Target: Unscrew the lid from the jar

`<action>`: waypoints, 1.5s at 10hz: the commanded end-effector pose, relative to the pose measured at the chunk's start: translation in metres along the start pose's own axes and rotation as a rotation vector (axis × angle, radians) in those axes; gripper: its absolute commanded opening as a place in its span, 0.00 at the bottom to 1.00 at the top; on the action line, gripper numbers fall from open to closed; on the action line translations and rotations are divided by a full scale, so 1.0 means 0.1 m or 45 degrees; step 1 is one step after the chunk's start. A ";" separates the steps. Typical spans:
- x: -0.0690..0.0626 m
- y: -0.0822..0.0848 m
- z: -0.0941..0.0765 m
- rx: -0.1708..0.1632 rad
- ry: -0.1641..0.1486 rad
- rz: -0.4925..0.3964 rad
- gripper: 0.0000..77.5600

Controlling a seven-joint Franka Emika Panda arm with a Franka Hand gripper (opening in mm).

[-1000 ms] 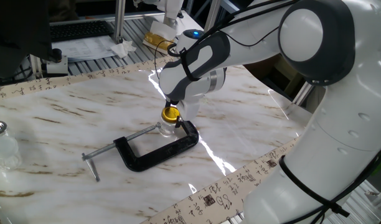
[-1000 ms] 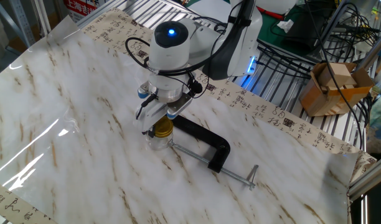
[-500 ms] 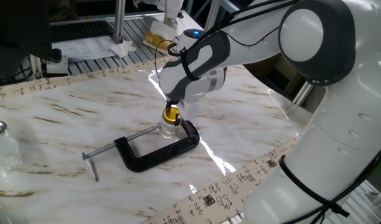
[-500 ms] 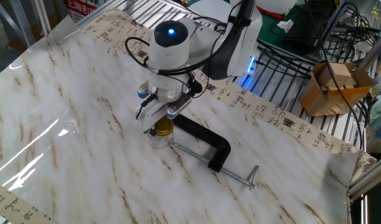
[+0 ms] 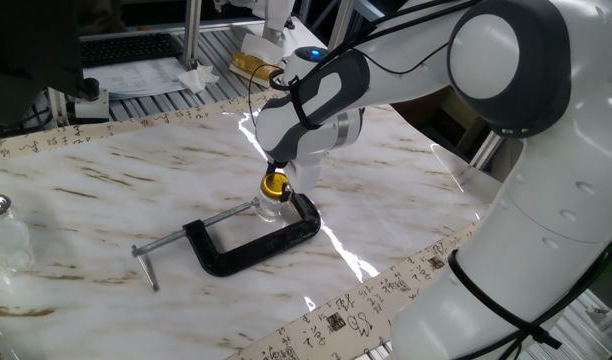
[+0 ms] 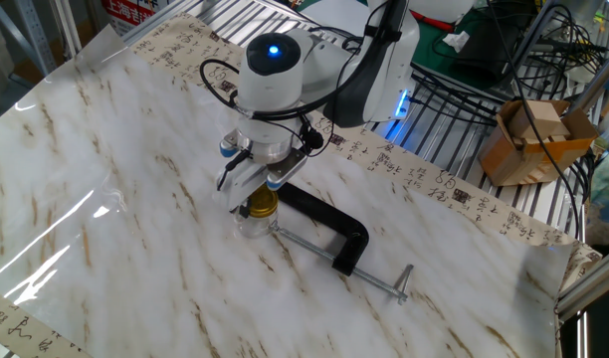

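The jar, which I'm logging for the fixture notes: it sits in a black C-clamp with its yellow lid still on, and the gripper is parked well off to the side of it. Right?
Not quite. The gripper is not off to the side: it is directly over the jar, down at the yellow lid, as the other fixed view shows. The jar does sit in the black C-clamp, lid still on.
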State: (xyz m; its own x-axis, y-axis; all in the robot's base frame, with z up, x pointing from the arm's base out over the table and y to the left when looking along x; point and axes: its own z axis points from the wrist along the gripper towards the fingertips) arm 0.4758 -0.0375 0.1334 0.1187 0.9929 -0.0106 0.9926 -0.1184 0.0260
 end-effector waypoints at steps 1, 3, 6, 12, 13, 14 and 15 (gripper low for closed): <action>0.00 -0.02 0.01 0.017 -0.011 -0.445 0.01; 0.01 -0.02 0.01 0.017 -0.019 -0.574 0.01; 0.01 -0.02 0.02 0.018 -0.017 -0.683 0.01; 0.03 -0.02 0.01 0.027 -0.009 -0.977 0.01; 0.04 -0.02 0.01 0.034 -0.006 -1.066 0.01; 0.04 -0.03 0.01 0.044 -0.002 -1.123 0.01; 0.05 -0.03 0.01 0.053 0.002 -1.162 0.01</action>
State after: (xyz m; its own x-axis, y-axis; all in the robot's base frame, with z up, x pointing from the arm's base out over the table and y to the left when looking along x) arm 0.4757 -0.0364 0.1335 -0.4210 0.9067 -0.0249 0.9069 0.4212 0.0040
